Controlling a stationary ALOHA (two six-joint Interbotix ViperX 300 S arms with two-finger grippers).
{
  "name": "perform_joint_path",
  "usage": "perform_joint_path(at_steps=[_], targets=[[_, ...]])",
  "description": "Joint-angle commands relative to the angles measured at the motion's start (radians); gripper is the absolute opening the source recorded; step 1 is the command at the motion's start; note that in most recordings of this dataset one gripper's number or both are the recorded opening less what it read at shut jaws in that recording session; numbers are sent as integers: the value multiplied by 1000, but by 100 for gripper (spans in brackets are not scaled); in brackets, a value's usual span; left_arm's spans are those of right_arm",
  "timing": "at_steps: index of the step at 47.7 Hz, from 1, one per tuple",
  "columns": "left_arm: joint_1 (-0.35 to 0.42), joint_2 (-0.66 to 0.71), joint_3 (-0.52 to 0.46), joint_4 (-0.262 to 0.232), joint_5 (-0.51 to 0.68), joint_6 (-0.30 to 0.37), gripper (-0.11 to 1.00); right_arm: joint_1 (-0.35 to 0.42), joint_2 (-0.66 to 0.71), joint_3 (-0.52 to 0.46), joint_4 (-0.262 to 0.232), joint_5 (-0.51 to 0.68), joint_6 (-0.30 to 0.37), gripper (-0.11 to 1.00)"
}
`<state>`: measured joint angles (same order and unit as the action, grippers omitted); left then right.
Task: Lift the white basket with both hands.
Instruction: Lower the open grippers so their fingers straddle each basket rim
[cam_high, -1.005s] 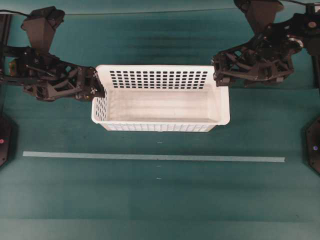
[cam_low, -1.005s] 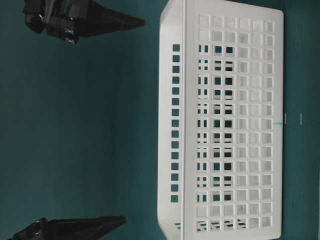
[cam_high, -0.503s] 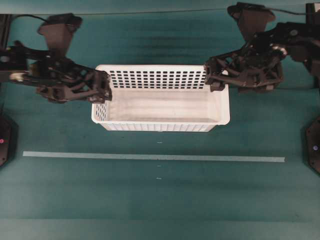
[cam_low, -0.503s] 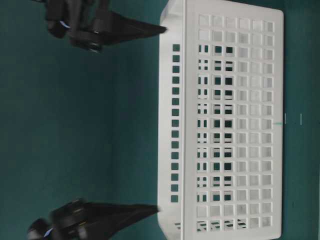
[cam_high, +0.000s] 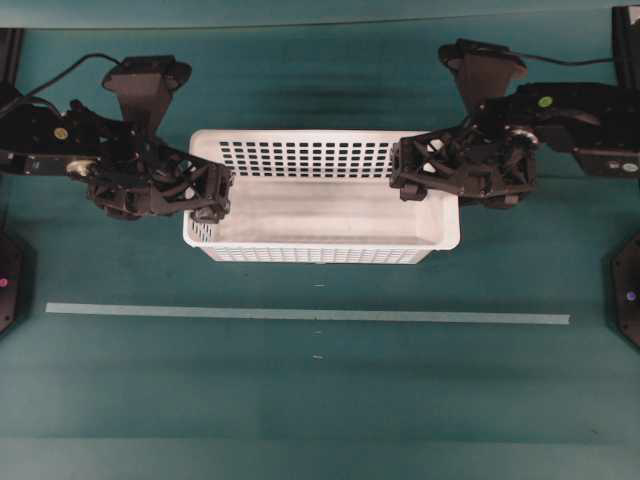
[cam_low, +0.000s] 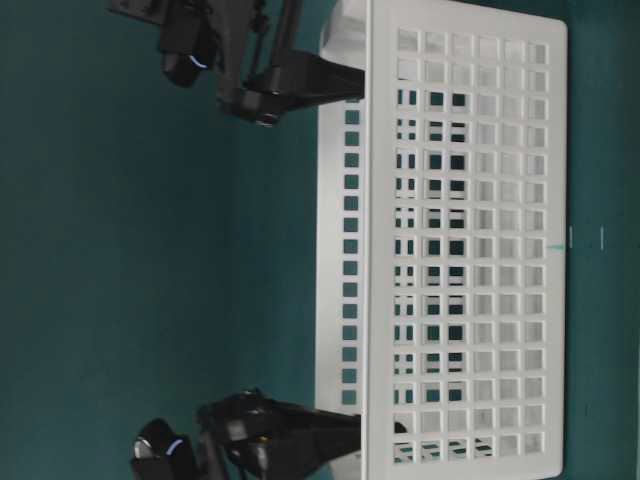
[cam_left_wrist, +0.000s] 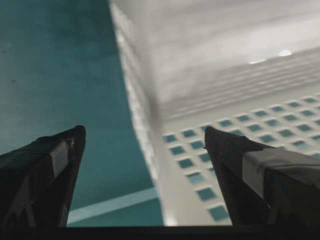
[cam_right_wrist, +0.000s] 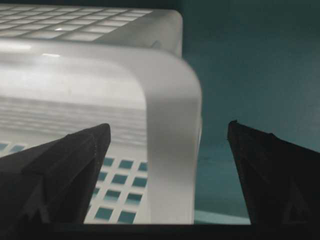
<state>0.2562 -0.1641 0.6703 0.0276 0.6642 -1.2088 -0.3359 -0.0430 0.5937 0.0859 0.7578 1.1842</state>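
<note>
Overhead view shows you the large rectangular white plastic basket (cam_high: 322, 197) resting on the green table surface (cam_high: 320, 400), behind a pale strip of tape (cam_high: 308, 314) that runs across the table. Its solid floor holds nothing, and its walls are perforated with rows of small rectangular holes. You have the black left gripper (cam_high: 218, 193) at the basket's left end and the black right gripper (cam_high: 405, 172) at its right end. On your left wrist camera, the jaws stand spread wide, one finger (cam_left_wrist: 42, 175) outside the end wall and the other over the interior. Your right wrist camera likewise shows spread jaws straddling the rounded rim (cam_right_wrist: 170, 150), clamped on nothing.
</note>
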Motion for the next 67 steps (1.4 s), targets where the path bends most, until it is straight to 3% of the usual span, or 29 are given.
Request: perform_joint_path(at_steps=[1,29,35,43,46,51,67], targets=[[6,3,2,3,-14,0,96,5,26,-2,-5,-9,-2,97],[18,6,14,3,-74,3,92,9,35,0,0,-31,6,93],[18,3,20,3,-112,3,75,11,35,3,6,-34,8,73],[18,2,28,3,-115,3,27,11,34,6,9,-58,8,29],[18,0,28,3,-115,5,12,11,34,6,11,-63,8,16],[17,-3,31,3,-114,8,0,11,34,8,9,-64,8,16],[17,-8,34,3,-117,3,0,9,32,11,9,-64,8,16]])
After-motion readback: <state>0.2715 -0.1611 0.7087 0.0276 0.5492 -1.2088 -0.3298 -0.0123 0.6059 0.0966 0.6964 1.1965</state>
